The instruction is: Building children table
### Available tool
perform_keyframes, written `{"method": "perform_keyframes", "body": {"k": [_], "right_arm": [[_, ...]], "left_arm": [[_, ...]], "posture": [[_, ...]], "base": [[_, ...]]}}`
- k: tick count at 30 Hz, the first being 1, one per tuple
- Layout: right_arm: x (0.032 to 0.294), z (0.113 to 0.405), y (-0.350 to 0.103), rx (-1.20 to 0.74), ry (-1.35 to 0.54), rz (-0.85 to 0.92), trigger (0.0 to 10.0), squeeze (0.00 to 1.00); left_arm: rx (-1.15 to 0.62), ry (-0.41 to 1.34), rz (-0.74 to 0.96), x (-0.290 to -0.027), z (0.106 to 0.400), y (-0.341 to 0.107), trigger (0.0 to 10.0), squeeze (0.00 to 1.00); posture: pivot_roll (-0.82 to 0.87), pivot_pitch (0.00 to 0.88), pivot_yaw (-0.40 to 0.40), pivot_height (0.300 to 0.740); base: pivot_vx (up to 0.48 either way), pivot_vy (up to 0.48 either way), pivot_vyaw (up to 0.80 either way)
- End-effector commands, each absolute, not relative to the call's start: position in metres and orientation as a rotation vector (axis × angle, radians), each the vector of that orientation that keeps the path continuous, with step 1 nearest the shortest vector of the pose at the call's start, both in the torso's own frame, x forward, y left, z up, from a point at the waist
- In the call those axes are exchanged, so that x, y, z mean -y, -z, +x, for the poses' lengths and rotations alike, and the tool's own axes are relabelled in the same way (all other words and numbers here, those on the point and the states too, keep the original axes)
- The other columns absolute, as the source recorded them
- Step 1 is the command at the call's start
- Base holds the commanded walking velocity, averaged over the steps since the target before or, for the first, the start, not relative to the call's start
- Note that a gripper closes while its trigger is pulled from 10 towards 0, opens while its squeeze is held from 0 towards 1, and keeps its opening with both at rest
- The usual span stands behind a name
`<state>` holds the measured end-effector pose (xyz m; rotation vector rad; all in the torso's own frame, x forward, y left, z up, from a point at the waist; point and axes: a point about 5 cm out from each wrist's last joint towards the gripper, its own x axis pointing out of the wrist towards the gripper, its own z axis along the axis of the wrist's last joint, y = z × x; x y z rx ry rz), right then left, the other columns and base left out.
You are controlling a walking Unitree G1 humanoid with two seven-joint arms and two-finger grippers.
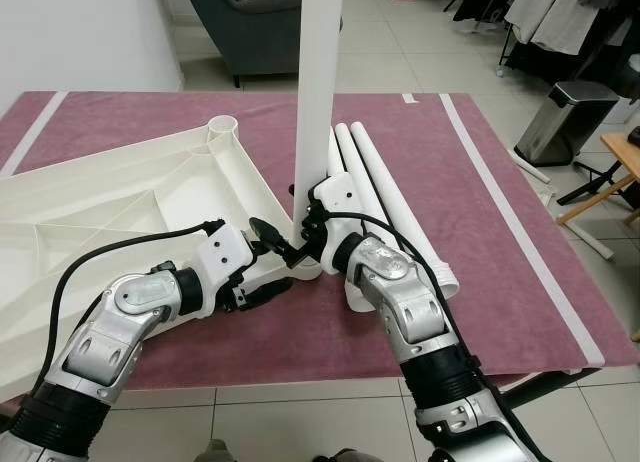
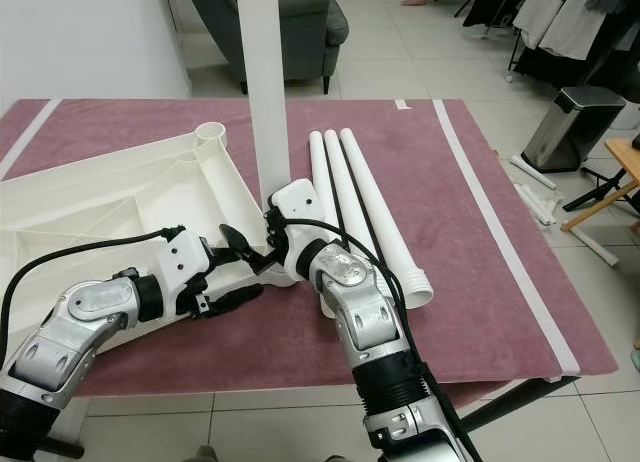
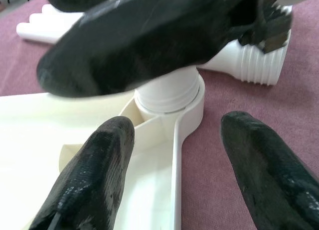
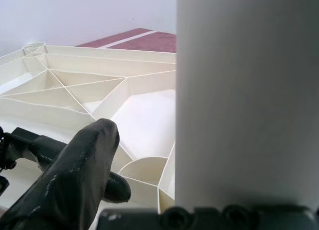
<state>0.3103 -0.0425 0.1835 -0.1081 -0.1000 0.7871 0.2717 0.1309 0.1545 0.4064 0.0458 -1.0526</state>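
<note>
An upside-down white table top (image 1: pixel 120 192) lies on a table covered with maroon cloth (image 1: pixel 520 312). A white table leg (image 1: pixel 318 102) stands upright in its near corner socket (image 3: pixel 169 93). My right gripper (image 1: pixel 306 220) is open around the leg just above the socket; the leg (image 4: pixel 246 100) presses against its palm, with one finger (image 4: pixel 75 180) beside it. My left gripper (image 1: pixel 275 264) is open, its fingers (image 3: pixel 94 175) on either side of that corner, one over the rib and one on the cloth. Three spare legs (image 2: pixel 350 192) lie side by side to the right.
A grey armchair (image 1: pixel 260 27) stands beyond the cloth-covered table. A steel bin (image 1: pixel 565 122) and a wooden stool (image 1: pixel 625 157) stand at the right, with hanging clothes (image 2: pixel 570 17) behind them. The table's front edge stands above tiled floor (image 1: pixel 300 422).
</note>
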Motion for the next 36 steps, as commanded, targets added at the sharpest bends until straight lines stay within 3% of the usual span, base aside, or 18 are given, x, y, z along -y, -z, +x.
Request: {"method": "perform_keyframes", "body": {"k": [1, 36], "right_arm": [[0.0373, 0.3072, -0.1815, 0.096, -0.815, -0.092, 10.0, 1.00], [0.0373, 0.3072, -0.1815, 0.096, -0.815, -0.092, 10.0, 1.00]], "left_arm": [[-0.040, 0.972, 0.401, -0.1336, 0.2735, -0.1541, 10.0, 0.00], [-0.040, 0.972, 0.401, -0.1336, 0.2735, -0.1541, 10.0, 0.00]], "posture": [[0.11, 0.147, 0.011, 0.740], [0.11, 0.147, 0.011, 0.740]], "base": [[0.000, 0.000, 0.00], [0.000, 0.000, 0.00]]}}
